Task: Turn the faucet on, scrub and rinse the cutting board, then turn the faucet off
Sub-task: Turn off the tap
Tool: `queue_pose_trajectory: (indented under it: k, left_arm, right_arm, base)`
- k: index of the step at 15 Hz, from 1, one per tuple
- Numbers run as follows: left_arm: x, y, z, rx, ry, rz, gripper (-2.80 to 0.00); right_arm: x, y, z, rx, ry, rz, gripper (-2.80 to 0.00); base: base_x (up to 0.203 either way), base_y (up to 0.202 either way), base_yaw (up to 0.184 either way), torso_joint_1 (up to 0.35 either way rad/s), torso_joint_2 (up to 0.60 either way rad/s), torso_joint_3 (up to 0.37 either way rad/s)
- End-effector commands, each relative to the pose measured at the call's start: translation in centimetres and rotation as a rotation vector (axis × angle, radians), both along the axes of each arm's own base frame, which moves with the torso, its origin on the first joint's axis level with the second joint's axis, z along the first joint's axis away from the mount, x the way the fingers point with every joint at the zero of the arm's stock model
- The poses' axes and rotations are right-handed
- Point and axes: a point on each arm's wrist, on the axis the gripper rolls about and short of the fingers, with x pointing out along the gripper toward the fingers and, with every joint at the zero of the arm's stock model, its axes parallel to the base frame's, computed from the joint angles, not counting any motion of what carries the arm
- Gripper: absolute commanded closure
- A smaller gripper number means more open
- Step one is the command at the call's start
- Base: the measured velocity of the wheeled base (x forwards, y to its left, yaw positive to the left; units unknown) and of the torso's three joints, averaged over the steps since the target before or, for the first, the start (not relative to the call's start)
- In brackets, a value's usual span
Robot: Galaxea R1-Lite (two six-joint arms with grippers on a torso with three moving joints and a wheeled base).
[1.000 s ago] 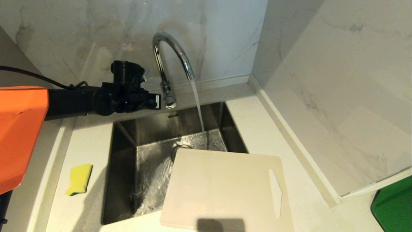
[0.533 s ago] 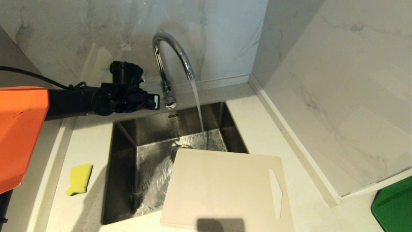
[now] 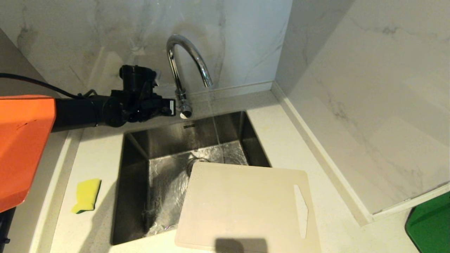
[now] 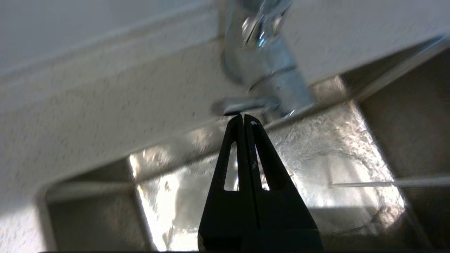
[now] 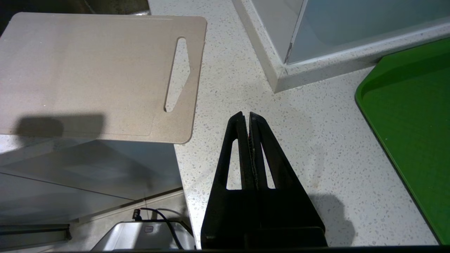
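A chrome faucet [image 3: 186, 66] arches over a steel sink [image 3: 165, 182], a thin trickle falling from its spout. The left gripper [image 3: 171, 108], fingers pressed together and holding nothing, sits at the faucet's side lever [image 4: 242, 104]. The cutting board [image 3: 246, 207] lies flat across the sink's near right corner. The right gripper [image 5: 246, 116], also closed and empty, hangs above the speckled surface [image 5: 309, 133].

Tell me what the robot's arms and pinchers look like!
The left arm has a big orange shell near the shoulder, then a black tube, with a thin black cable trailing off behind. Its wrist is a bunch of chunky black parts. The left end effector is two slim black fingers forming a pointy triangle, each with a long cut-out window. The right end effector looks just the same.
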Motion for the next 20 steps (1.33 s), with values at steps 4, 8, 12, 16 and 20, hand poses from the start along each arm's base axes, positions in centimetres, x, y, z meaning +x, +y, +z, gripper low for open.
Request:
queue_pose_trajectory:
  k: [4, 8, 12, 16, 20]
  left_arm:
    - [0.4, -0.1, -0.3, -0.005, -0.02, 0.005, 0.0]
    - [0.4, -0.1, -0.4, -0.005, -0.021, 0.006, 0.0]
    - [-2.2, 0.2, 3.3, -0.024, -0.019, -0.004, 0.0]
    - [-9.0, 1.6, 9.0, -0.02, 0.101, -0.087, 0.0]
    - [-14.9, 3.7, 12.0, -0.043, 0.137, -0.114, 0.0]
  right_arm:
    - [0.0, 0.0, 0.0, 0.0, 0.0, 0.0, 0.0]
    - [0.0, 0.0, 0.0, 0.0, 0.0, 0.001, 0.0]
    - [0.0, 0.0, 0.0, 0.001, 0.0, 0.0, 0.0]
    - [0.0, 0.0, 0.0, 0.0, 0.0, 0.0, 0.0]
    - [0.0, 0.0, 0.0, 0.0, 0.0, 0.001, 0.0]
  base:
    - [0.0, 0.0, 0.0, 0.0, 0.0, 0.0]
    - [0.0, 0.0, 0.0, 0.0, 0.0, 0.0]
    - [0.0, 0.0, 0.0, 0.0, 0.0, 0.0]
    - [0.0, 0.0, 0.0, 0.0, 0.0, 0.0]
    - [0.0, 0.0, 0.0, 0.0, 0.0, 0.0]
